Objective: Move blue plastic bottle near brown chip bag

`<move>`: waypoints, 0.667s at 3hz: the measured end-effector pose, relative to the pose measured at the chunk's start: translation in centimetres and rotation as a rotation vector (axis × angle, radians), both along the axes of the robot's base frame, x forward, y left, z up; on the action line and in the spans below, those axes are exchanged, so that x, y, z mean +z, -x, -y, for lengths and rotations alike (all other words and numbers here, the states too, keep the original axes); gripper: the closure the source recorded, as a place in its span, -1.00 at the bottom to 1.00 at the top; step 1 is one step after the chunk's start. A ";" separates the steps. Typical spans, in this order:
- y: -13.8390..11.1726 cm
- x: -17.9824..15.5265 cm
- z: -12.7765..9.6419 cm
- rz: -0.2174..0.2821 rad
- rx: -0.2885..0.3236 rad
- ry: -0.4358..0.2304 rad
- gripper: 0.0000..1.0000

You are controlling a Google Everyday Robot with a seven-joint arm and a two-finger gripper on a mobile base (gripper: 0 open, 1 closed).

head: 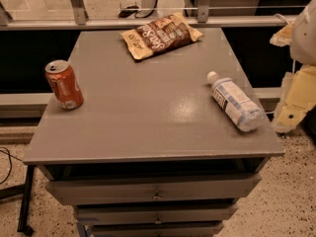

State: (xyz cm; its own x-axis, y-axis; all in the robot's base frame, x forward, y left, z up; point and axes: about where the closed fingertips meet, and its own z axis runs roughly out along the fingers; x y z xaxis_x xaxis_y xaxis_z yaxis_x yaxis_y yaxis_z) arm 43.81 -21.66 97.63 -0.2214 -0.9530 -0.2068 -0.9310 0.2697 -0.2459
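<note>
The blue plastic bottle [235, 102] lies on its side near the right edge of the grey cabinet top [148, 107], its white cap pointing to the back left. The brown chip bag [160, 35] lies flat at the back middle of the top, well apart from the bottle. My gripper [290, 110] hangs beyond the right edge of the cabinet, just right of the bottle's base, and holds nothing that I can see.
An orange soda can [63, 84] stands upright near the left edge. Drawers [157, 194] are below the top at the front. A rail and glass partition [148, 21] run behind the cabinet. Speckled floor [291, 201] lies to the right.
</note>
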 end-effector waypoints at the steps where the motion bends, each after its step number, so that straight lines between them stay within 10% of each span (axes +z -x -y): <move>1: 0.0 0.0 0.0 0.000 0.000 0.000 -1.00; 2: -0.4 -0.3 -0.4 0.004 -0.005 -0.013 -1.00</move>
State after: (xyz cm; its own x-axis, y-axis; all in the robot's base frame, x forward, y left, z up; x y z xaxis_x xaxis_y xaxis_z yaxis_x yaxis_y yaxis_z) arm 44.22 -21.27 97.37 -0.2258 -0.9489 -0.2204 -0.9287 0.2780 -0.2456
